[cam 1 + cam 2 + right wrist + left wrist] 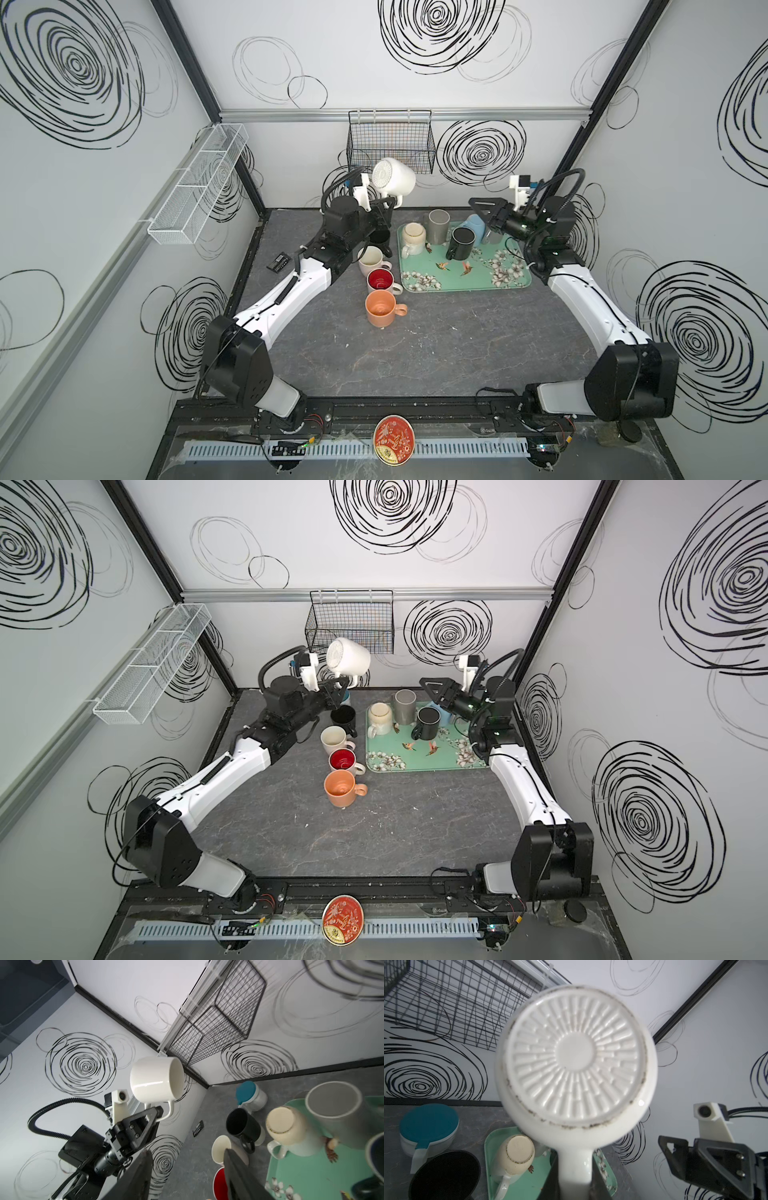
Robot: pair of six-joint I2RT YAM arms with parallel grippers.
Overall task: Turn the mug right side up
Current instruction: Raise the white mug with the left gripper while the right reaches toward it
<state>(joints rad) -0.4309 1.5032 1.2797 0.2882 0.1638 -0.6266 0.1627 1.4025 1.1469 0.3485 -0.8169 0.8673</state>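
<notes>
The white mug [393, 177] [348, 658] hangs in the air above the table's back edge, lying on its side. Its ribbed base [575, 1059] faces the left wrist camera. In the right wrist view the white mug [155, 1082] turns its open mouth to the right. My left gripper [390, 204] [341, 684] [575, 1169] is shut on the mug's handle, which points downward. My right gripper [478, 210] [428, 686] [187, 1152] hovers open and empty over the back right of the tray.
A green floral tray [465, 284] carries an upside-down cream mug [413, 235], a grey mug [438, 226], a black mug [461, 243] and a blue mug [476, 226]. Black, cream, red and orange mugs [380, 307] stand in a row left of it. A wire basket [390, 141] hangs behind.
</notes>
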